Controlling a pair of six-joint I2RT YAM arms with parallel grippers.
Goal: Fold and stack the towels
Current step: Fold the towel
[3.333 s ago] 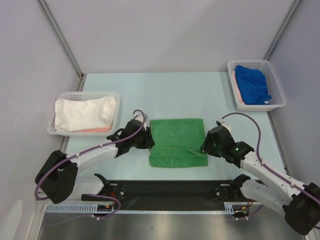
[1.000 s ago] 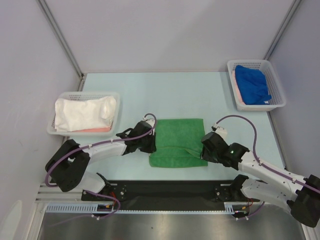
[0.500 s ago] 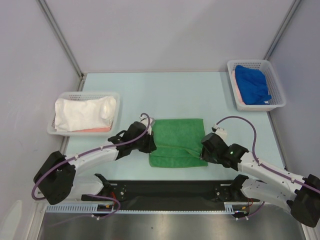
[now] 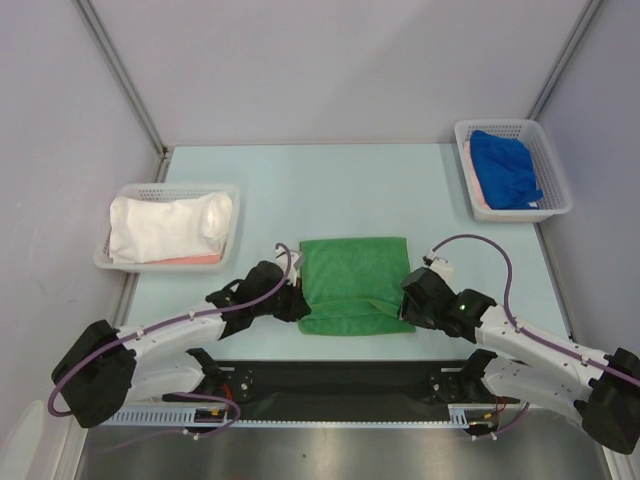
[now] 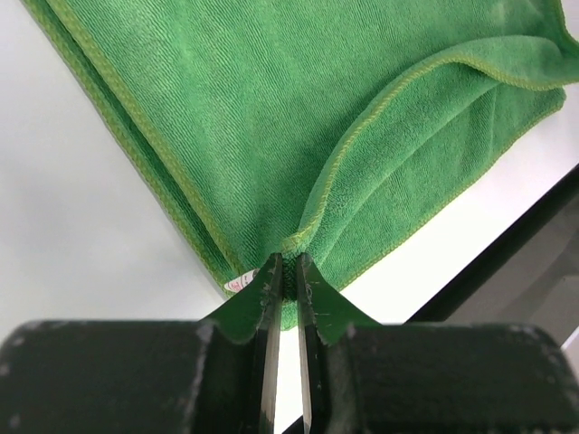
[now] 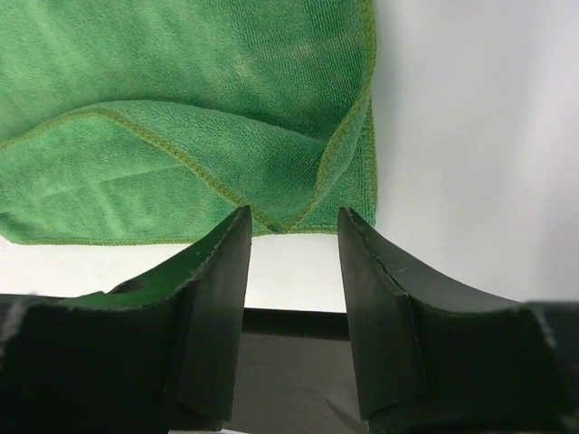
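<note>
The green terry cloth towel [image 4: 355,283] is laid folded in layers on the pale table [image 4: 330,190], near its front edge and between the two arms. A near corner of its top layer is pinched between the closed fingers of the left gripper [image 5: 285,268], and the stitched hem is drawn up into a ridge there. The right gripper [image 6: 294,221] is held with its jaws apart, just short of the opposite loose corner, and nothing is gripped by it. The cloth is judged to be light, limp and not fragile. It will sag and crease wherever it is not supported, and only the seized layer will be lifted. A firm hold is best taken at the hemmed corners, one per gripper, so that the edge between them is kept taut. The terry pile is thought unlikely to slip.
</note>
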